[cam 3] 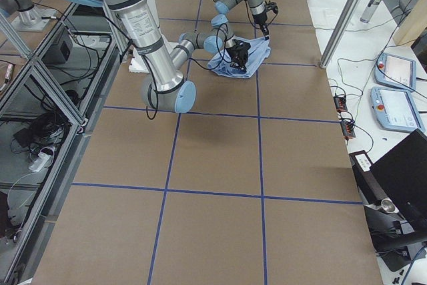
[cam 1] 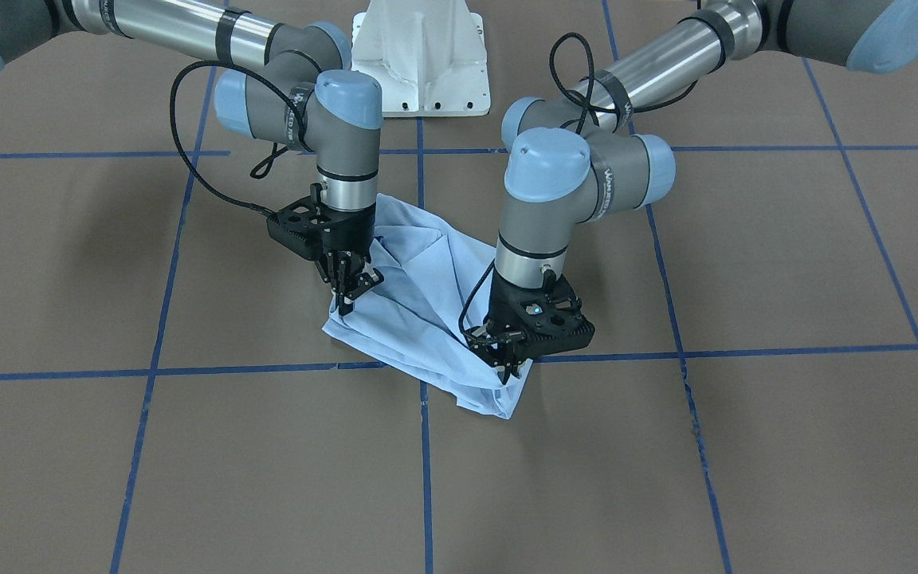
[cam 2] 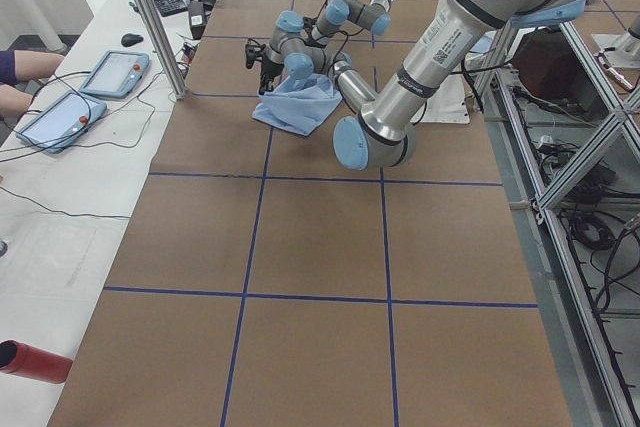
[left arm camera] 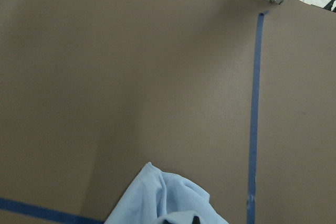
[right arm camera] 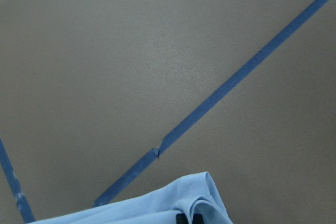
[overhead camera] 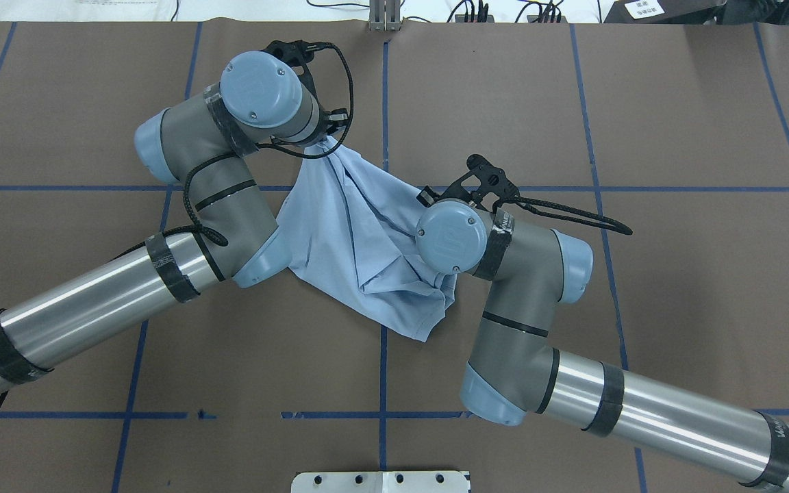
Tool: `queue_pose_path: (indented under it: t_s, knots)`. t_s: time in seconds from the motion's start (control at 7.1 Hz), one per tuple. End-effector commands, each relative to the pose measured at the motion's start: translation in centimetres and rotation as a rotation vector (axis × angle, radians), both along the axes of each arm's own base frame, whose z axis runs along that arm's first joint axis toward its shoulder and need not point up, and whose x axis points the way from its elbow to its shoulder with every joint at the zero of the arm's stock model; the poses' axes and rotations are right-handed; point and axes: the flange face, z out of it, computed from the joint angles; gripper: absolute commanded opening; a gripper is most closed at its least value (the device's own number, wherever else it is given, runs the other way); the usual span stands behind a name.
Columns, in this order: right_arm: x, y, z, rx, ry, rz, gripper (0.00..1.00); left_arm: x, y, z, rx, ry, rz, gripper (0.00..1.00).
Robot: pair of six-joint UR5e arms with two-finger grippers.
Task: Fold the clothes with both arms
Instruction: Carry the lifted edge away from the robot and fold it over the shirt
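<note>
**Q:** Front view: what do we log?
**A:** The shirt [cam 1: 427,319] lies bunched on the desk [cam 1: 188,478], across a blue tape line [cam 1: 268,369]. The right tool [cam 1: 347,299] is clamped on the shirt's edge at the picture's left. The left tool [cam 1: 509,368] is clamped on the edge nearest the camera. Both tools point down.

**Q:** Overhead?
**A:** We see the left tool [overhead camera: 329,140] pinching a corner, with the cloth drawn to a peak there. The right tool is hidden beneath its own wrist [overhead camera: 451,236]. The shirt spreads between the two arms.

**Q:** Side views?
**A:** We find the shirt [cam 2: 300,107] far along the desk, under both arms. The tools are too small to judge here.

**Q:** Wrist cameras?
**A:** On the left wrist, a fold of shirt [left arm camera: 163,198] sits at the bottom edge with a dark fingertip [left arm camera: 195,219] showing in it. On the right wrist, the shirt [right arm camera: 157,208] is again at the bottom edge, near a diagonal tape line.
</note>
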Motion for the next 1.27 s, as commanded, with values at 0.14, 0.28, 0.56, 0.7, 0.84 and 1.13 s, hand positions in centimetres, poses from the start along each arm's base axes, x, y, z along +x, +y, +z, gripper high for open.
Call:
queue_pose_path:
  t_s: [0.14, 0.28, 0.56, 0.7, 0.84, 1.13]
  knots:
    - [0.4, -1.3, 1.0, 0.091, 0.098, -0.121, 0.99, 1.1, -1.1, 3.1, 0.053, -0.072, 0.064, 0.99]
    - [2.1, -2.8, 0.1, 0.083, 0.074, -0.150, 1.00, -0.6, -1.1, 2.9, 0.117, -0.059, 0.085, 1.00]
    - [6.2, -2.5, -5.1, 0.145, -0.006, -0.261, 1.00, -8.3, -1.3, 4.9, 0.208, -0.044, 0.256, 1.00]
    - [6.1, -1.6, -6.5, 0.179, -0.015, -0.281, 1.00, -9.9, -0.6, 6.3, 0.236, -0.045, 0.263, 1.00]
    - [3.5, 1.6, -7.4, 0.222, 0.007, -0.356, 1.00, -10.4, -0.8, 6.4, 0.245, -0.040, 0.256, 1.00]
    - [-1.7, 6.6, -10.6, 0.224, 0.131, -0.410, 1.00, -10.3, -0.7, 6.5, 0.243, -0.040, 0.257, 1.00]
